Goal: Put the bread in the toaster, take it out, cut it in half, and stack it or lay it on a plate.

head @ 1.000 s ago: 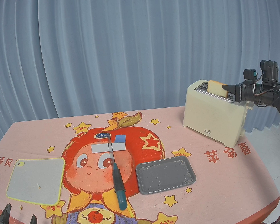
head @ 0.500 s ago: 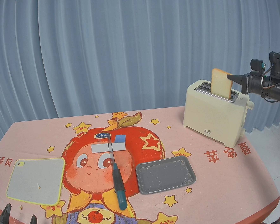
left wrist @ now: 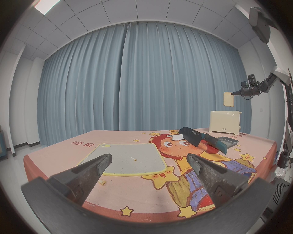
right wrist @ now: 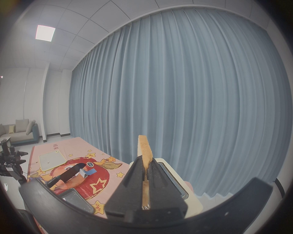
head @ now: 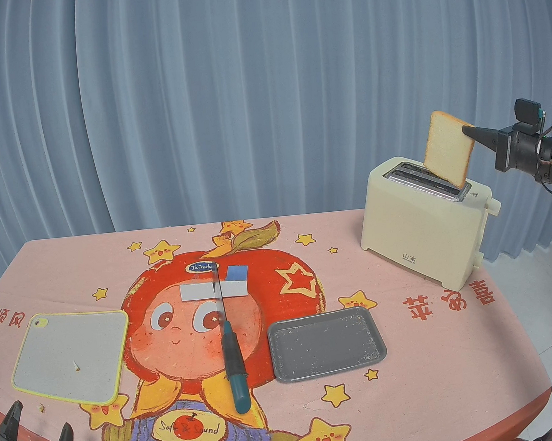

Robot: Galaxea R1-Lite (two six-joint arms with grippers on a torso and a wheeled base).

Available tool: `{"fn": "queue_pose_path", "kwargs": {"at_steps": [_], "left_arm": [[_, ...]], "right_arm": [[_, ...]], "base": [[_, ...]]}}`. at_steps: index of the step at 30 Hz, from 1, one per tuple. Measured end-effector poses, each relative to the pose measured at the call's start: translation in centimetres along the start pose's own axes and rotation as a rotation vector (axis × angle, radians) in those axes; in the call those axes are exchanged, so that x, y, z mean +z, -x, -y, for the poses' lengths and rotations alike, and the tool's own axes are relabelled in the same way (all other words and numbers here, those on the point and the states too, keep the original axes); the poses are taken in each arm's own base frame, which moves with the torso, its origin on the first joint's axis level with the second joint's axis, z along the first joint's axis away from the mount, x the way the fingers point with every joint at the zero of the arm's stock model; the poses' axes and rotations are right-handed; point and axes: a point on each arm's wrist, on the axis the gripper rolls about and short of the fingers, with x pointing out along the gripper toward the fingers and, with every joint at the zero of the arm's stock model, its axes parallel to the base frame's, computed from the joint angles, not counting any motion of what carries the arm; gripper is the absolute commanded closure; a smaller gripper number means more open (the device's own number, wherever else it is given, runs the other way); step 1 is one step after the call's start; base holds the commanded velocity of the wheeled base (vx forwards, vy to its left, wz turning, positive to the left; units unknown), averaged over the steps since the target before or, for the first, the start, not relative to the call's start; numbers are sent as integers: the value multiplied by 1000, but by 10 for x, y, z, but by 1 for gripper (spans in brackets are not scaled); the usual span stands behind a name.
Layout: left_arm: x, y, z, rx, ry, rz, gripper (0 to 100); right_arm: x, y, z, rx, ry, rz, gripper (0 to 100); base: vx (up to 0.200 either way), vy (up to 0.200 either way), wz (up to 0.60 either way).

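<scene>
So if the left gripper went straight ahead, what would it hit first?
Likely the board, dead ahead of the open left gripper; it may pass just above it, since height is unclear.

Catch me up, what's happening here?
The right claw is shut on the bread slice, holding it upright in the air just above the toaster. The left claw sits open and low at the near edge of the table, by the cutting board. The knife lies between the board and the grey tray. The slice is whole, so cutting and plating are not yet done.
</scene>
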Motion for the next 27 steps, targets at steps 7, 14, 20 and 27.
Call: {"fn": "queue_pose_path", "kwargs": {"at_steps": [7,14,20,27], "left_arm": [[0,0,0,1,0,0,0],[0,0,0,0,0,0,0],[0,0,0,0,0,0,0],[0,0,0,1,0,0,0]], "right_arm": [[-4,14,-9,9,-1,-3,100],[-20,37,-26,33,-19,-34,100],[-33,65,-46,64,-23,-47,100],[-45,92,-60,78,-44,-49,100]], "base": [[0,0,0],[0,0,0],[0,0,0],[0,0,0]]}}
